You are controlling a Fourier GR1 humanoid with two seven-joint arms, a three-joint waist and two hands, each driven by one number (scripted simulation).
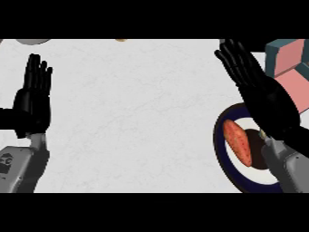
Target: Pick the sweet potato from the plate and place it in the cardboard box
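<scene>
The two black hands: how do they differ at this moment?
The left hand points straight ahead over the counter; the right hand slants leftward. The left hand is far from the plate; the right hand overlaps its rim, beside the sweet potato. Both are open, holding nothing.

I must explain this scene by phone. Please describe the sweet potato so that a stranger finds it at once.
At the right of the white counter, a round plate with a dark blue rim lies partly under the right hand. The sweet potato lies on its left part. It is the only long, orange-red thing; the box behind is pink and teal.
</scene>
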